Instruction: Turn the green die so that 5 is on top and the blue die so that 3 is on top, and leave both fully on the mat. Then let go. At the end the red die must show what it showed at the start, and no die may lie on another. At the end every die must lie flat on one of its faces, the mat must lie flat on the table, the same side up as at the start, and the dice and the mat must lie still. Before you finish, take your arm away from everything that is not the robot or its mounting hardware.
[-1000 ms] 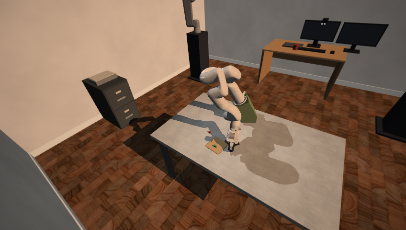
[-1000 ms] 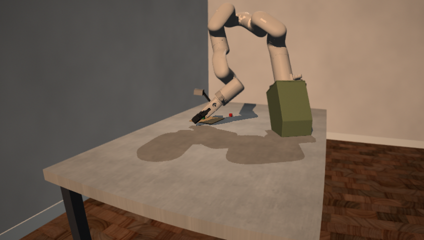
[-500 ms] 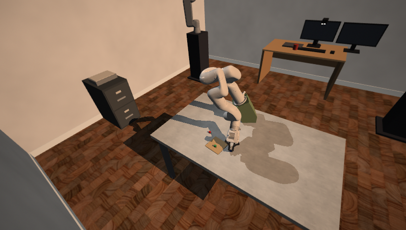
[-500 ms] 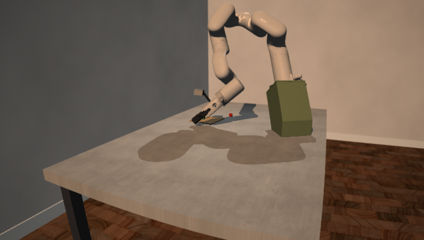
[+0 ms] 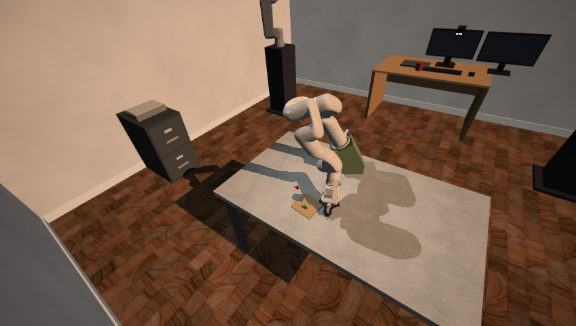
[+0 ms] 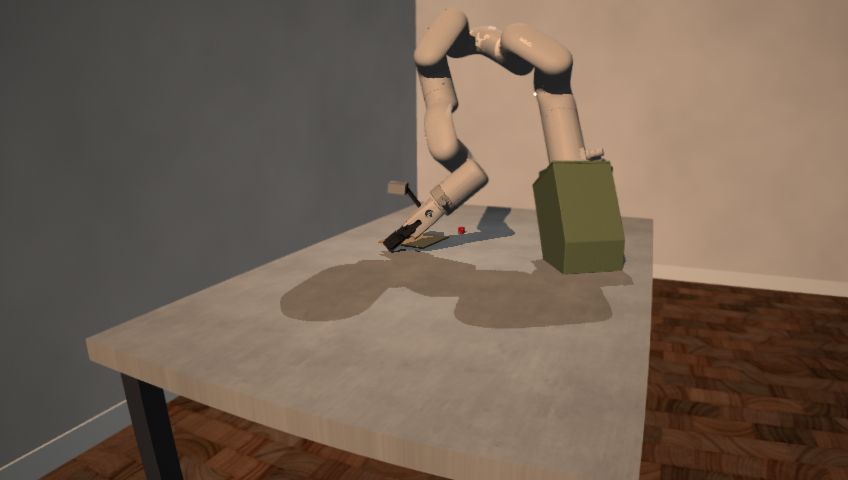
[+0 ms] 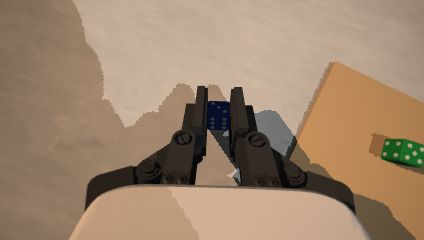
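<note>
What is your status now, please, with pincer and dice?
Pincer shut on blue die, off the mat. Green die on mat, possible obstacle.

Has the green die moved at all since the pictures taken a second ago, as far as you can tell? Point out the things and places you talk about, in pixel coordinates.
No, the green die [image 5: 305,206] [image 7: 402,152] shows no visible shift against the mat [image 5: 299,208] [image 7: 340,110] in the top view.
</note>
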{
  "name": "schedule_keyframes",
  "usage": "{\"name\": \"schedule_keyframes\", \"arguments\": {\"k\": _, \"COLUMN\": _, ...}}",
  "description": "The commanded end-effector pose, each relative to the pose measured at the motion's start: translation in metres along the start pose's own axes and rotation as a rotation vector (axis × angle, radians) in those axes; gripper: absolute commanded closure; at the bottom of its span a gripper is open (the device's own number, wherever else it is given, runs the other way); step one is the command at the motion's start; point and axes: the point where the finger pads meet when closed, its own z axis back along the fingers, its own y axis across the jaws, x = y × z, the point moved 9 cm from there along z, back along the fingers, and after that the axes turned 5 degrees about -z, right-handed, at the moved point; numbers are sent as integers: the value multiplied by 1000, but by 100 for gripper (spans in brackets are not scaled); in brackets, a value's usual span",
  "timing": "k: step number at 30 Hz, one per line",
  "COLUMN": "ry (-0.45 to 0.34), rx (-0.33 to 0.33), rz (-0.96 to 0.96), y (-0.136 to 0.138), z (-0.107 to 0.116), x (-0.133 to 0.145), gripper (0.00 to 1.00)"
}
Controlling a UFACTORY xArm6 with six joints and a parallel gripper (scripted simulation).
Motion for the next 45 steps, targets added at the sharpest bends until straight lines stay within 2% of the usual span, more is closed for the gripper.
{"name": "schedule_keyframes", "arguments": {"k": 1, "ry": 2, "rx": 0, "rz": 0, "y": 0, "z": -1, "x": 0, "gripper": 89}}
{"name": "schedule_keyframes", "arguments": {"k": 39, "ry": 2, "rx": 0, "rz": 0, "y": 0, "z": -1, "x": 0, "gripper": 89}}
{"name": "schedule_keyframes", "arguments": {"k": 40, "ry": 2, "rx": 0, "rz": 0, "y": 0, "z": -1, "x": 0, "gripper": 85}}
{"name": "schedule_keyframes", "arguments": {"k": 42, "ry": 2, "rx": 0, "rz": 0, "y": 0, "z": -1, "x": 0, "gripper": 85}}
{"name": "schedule_keyframes", "arguments": {"k": 43, "ry": 2, "rx": 0, "rz": 0, "y": 0, "z": -1, "x": 0, "gripper": 81}}
{"name": "schedule_keyframes", "arguments": {"k": 45, "ry": 2, "rx": 0, "rz": 0, "y": 0, "z": -1, "x": 0, "gripper": 81}}
